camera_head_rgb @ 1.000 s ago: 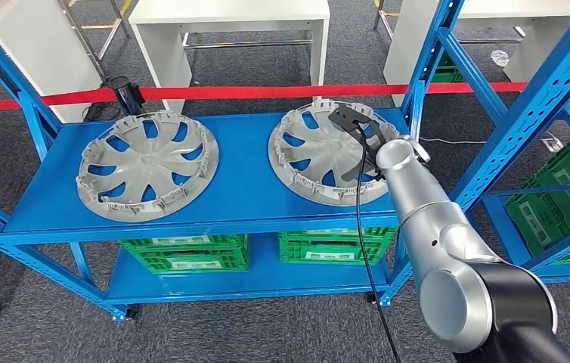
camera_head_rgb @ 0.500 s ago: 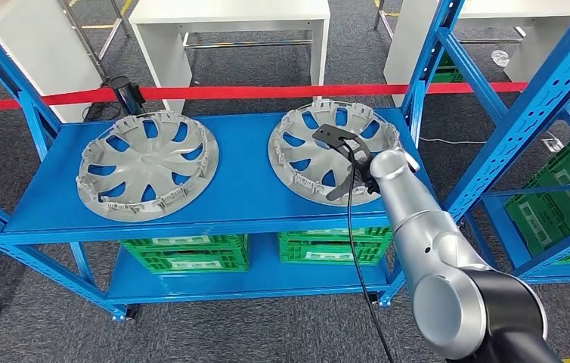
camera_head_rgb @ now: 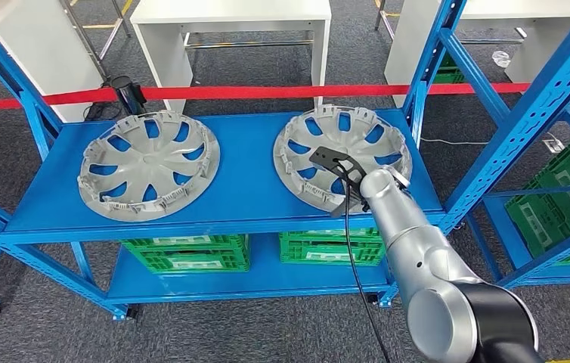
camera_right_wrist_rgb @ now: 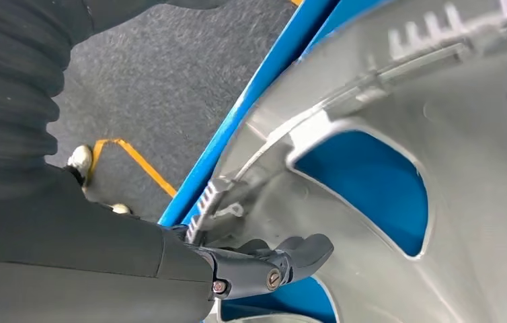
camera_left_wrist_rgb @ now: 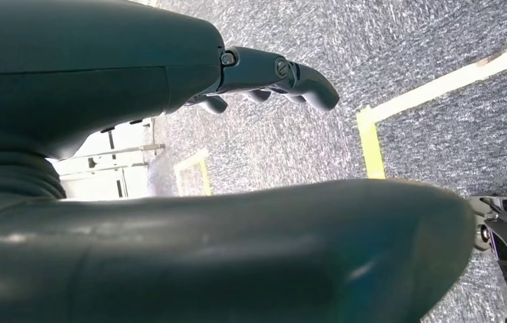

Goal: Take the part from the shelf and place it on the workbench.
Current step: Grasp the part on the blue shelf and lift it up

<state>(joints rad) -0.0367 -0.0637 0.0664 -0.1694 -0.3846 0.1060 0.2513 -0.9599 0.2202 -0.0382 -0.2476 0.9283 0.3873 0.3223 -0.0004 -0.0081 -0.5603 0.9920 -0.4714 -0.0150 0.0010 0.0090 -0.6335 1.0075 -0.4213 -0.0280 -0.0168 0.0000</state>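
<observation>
While sitting flat on the blue shelf (camera_head_rgb: 252, 189), right wheel cover (camera_head_rgb: 342, 151) looking light, thin, flexy plastic. Right hand (camera_right_wrist_rgb: 264, 266) touching near rim, fingers not yet closing round anything. Yet to grip rim edge, sparing clips. Left hand (camera_left_wrist_rgb: 271, 74) hanging empty, fingers apart.

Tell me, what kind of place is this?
Probably a workshop or parts store: blue steel shelving holds two grey wheel covers, with green crates below and a red barrier tape behind.
</observation>
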